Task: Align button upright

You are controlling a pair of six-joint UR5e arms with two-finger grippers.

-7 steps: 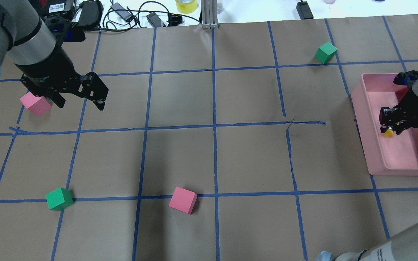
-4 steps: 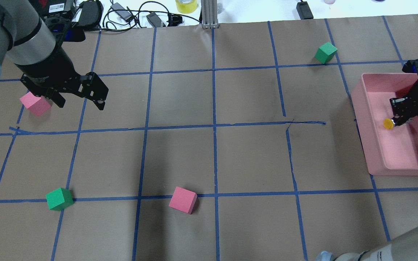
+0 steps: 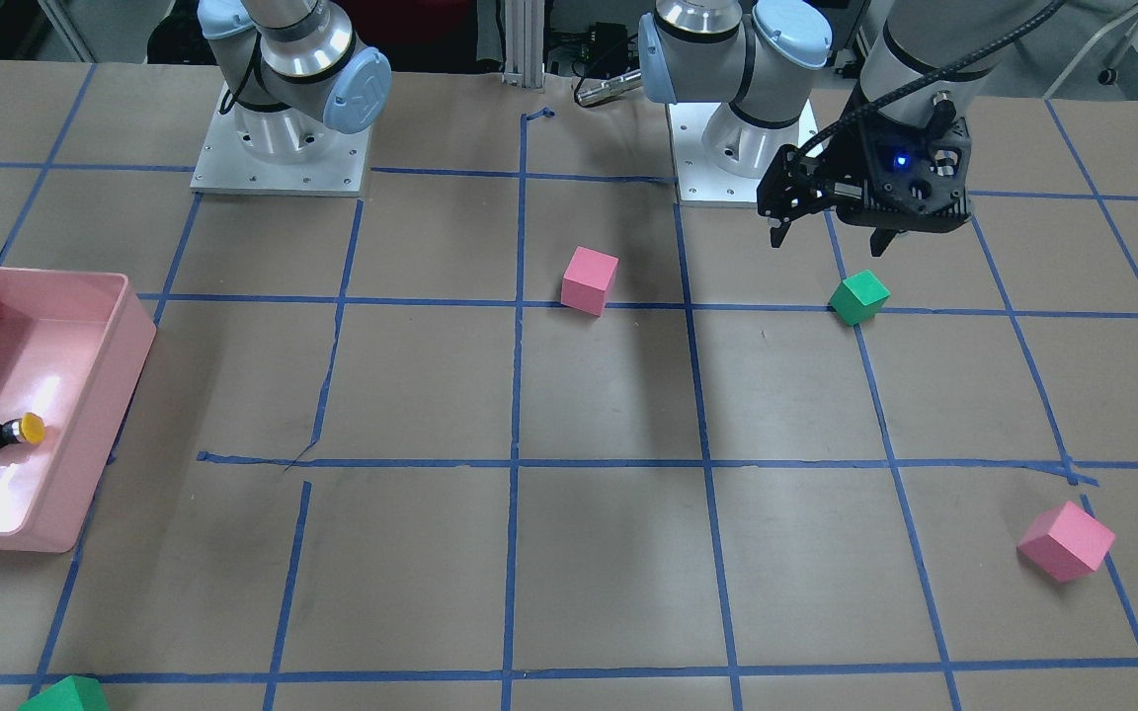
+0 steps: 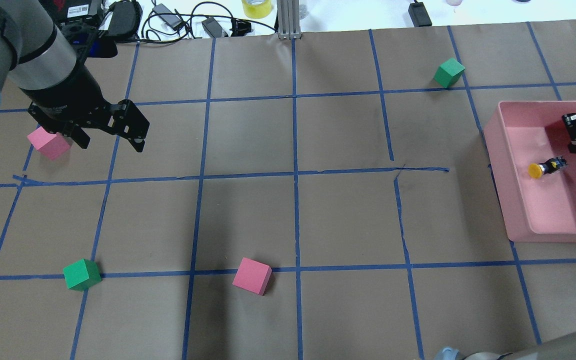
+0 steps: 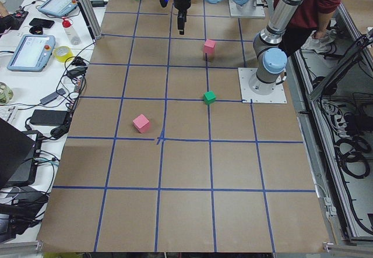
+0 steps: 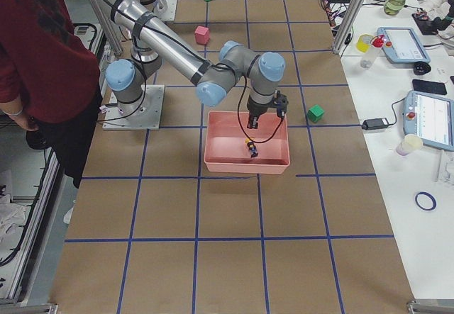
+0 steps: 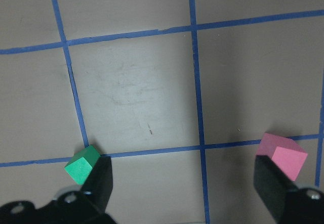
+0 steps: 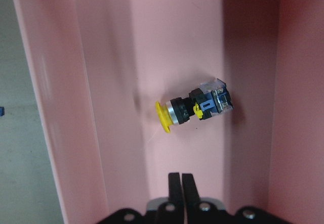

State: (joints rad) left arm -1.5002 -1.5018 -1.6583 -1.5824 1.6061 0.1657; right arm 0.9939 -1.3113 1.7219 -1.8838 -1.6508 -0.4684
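Note:
The button [image 8: 195,107] lies on its side on the floor of the pink bin [image 4: 505,200], yellow cap toward the bin's left wall in the overhead view. It also shows as button [image 4: 543,168] and button [image 3: 1,433]. My right gripper [image 8: 180,181] hangs above and apart from it, fingers shut together on nothing; the overhead view has the right gripper [image 4: 574,146] just beyond the button. My left gripper [image 4: 110,144] hovers open over the table's far left, beside a pink cube [image 4: 48,142], holding nothing.
Another pink cube [image 4: 252,276] and a green cube [image 4: 82,274] sit near the front, and a green cube [image 4: 449,72] at the back right. Cables [image 4: 168,20] lie past the far edge. A person in red [image 6: 42,59] stands beside the robot's base.
My right gripper has let go of the button and drawn up and back from it. The button now lies alone on the bin floor. The left arm has not moved.

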